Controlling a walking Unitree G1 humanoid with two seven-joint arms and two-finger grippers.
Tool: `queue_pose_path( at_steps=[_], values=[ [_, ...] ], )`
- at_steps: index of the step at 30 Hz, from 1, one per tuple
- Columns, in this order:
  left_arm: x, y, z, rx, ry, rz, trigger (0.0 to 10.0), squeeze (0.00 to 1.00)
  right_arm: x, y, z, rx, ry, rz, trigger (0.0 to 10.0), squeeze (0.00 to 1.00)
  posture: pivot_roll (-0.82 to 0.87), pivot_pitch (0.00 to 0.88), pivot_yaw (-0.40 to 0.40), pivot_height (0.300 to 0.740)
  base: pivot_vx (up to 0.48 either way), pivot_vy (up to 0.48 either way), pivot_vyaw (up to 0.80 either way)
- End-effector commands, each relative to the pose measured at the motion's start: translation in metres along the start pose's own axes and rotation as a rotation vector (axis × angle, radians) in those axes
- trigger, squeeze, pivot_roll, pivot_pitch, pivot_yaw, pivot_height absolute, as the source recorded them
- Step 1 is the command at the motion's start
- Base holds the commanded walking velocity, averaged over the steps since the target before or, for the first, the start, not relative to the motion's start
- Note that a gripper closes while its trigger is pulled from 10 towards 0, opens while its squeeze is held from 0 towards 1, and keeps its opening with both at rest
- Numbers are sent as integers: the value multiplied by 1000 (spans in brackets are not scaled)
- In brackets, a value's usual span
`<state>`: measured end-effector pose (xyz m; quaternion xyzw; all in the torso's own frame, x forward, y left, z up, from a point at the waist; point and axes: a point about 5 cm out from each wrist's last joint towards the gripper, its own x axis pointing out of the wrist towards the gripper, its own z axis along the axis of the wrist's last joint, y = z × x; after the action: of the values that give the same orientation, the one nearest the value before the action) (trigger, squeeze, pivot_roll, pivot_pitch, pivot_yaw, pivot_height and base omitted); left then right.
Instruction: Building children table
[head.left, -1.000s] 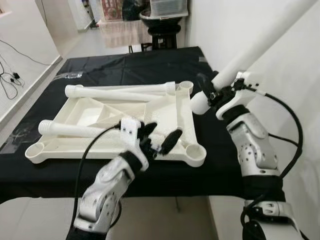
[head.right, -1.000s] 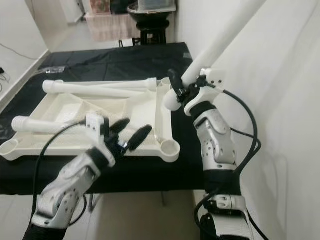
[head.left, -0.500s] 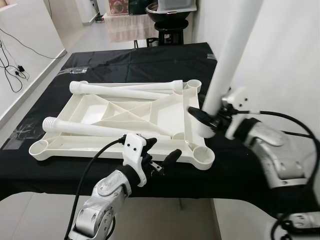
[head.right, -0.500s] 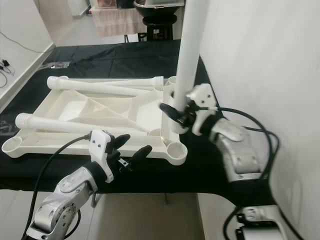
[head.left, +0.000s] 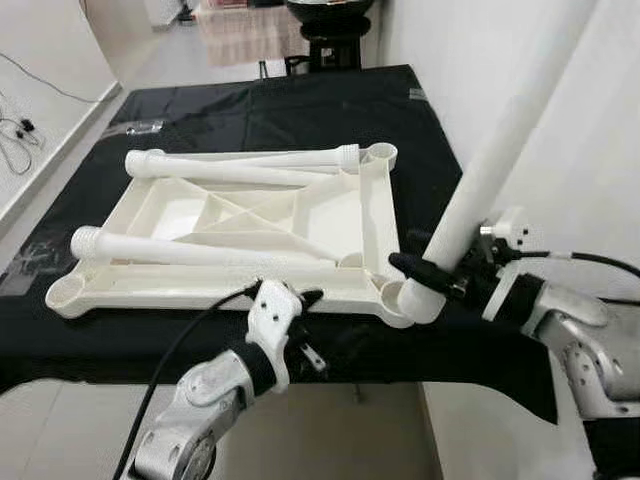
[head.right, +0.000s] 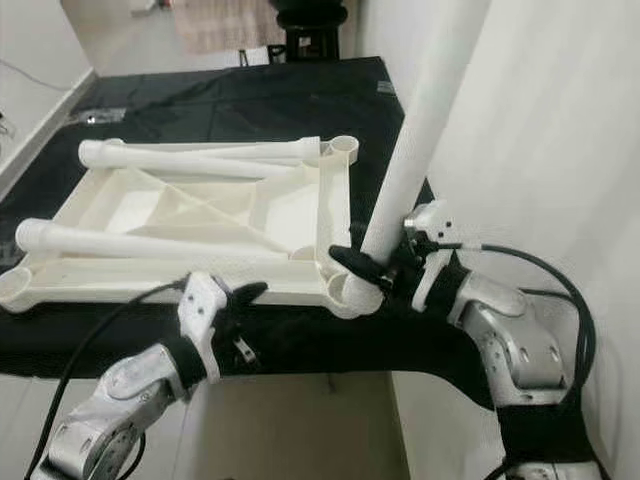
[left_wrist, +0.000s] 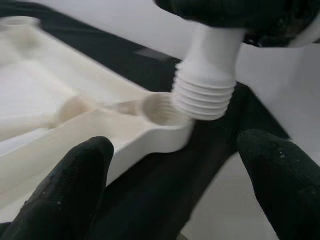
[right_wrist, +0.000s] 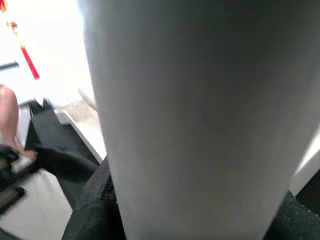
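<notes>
One leg (head.left: 482, 188) within right end effector (head.left: 432, 279)

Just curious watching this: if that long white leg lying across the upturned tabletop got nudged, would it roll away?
Probably a little: the near loose leg is round and smooth. The tabletop's raised rim and ribs would likely stop it. It looks like stiff, hollow, light plastic.

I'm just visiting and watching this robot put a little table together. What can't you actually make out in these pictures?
- Top end of the white leg held by the right gripper: cut off by the eye views' top edge.
- Whether its threaded end has entered the corner socket of the tabletop: the left wrist view is blurred.
- Right wrist view: the leg blocks the socket.
</notes>
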<state>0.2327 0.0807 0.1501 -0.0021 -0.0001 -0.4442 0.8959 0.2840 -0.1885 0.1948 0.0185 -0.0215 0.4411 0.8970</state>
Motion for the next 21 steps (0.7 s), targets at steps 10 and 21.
queue_pose_path(
  at_steps=[10,21],
  values=[
    [-20,-17,-20,-44,150,-148,10000,0,10,28,-1,-85,68,216,10000,0,20,169,51,740,0,0,0],
    [-25,-22,-19,-95,153,-178,10000,0,31,23,22,-198,47,341,10000,0,40,206,48,740,0,0,0]
  ],
)
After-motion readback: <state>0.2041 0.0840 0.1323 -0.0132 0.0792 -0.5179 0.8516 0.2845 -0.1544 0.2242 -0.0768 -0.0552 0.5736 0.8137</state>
